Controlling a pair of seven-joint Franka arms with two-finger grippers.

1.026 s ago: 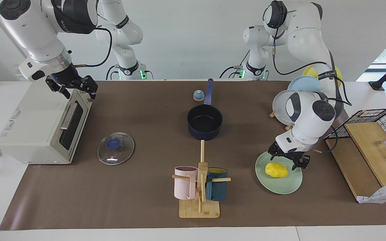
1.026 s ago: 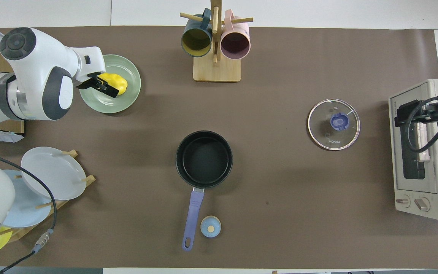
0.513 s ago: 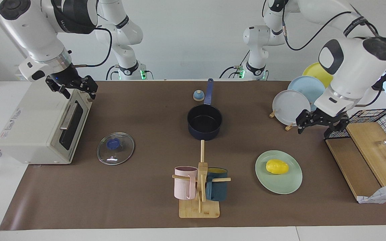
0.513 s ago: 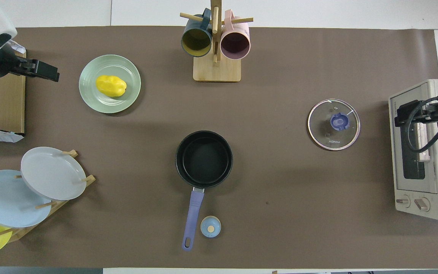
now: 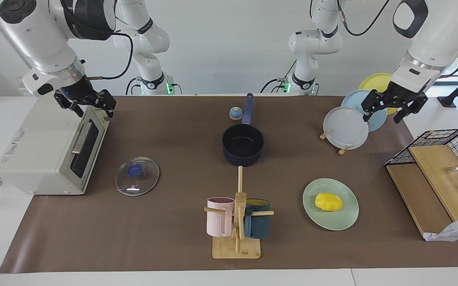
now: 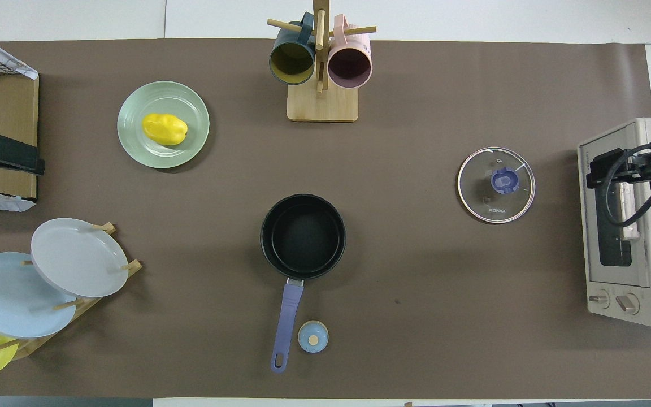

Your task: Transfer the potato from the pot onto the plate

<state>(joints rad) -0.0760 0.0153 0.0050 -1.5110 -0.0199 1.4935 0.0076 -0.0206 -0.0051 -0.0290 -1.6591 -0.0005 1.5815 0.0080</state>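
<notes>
Left hand (image 5: 394,107) risen from potato (image 5: 328,201), wide, near plate rack (image 5: 342,149), right hand (image 5: 86,104) wide

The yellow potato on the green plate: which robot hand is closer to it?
The left one. The left gripper hangs open near the rack of plates, at the potato's end of the table. The right gripper waits open over the toaster oven, at the other end.

**Potato on plate, pot mid-table**

The potato (image 5: 328,201) is lying on the plate (image 5: 342,221) toward the left arm's end of the table (image 5: 173,238). The pot (image 5: 243,145) is sitting mid-table, nearer the robots, well apart.
</notes>
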